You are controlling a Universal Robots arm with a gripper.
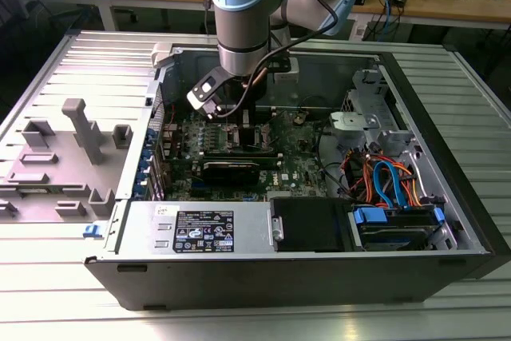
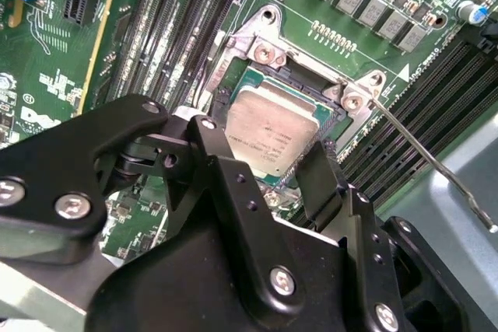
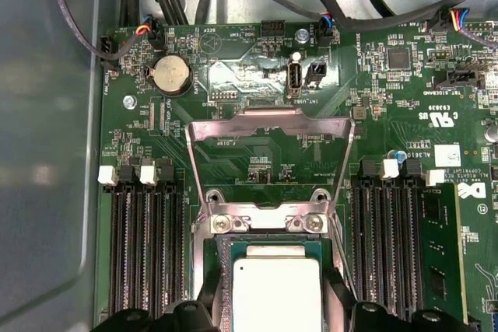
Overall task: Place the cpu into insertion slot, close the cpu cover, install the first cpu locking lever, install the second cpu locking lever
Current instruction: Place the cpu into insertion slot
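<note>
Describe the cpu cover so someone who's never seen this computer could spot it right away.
Inside the open computer case, find the green motherboard and its square insertion slot. The cpu cover is the thin silver frame standing open at that slot's edge, the only metal piece with a large window through it.

The first wrist view faces nearly straight down, close over the square silver-rimmed socket (image 3: 261, 223). The second wrist view sits nearer to that socket, slanting in past the black gripper (image 2: 268, 157). Both wrist views share the socket, the dull silver square chip (image 2: 268, 126) and the long black slots (image 3: 148, 246) beside it. The exterior view stands high and well back, taking in the whole open black computer case (image 1: 279, 281), the grey-blue robot arm (image 1: 239, 13) and the green circuit board (image 1: 302, 167).
</note>
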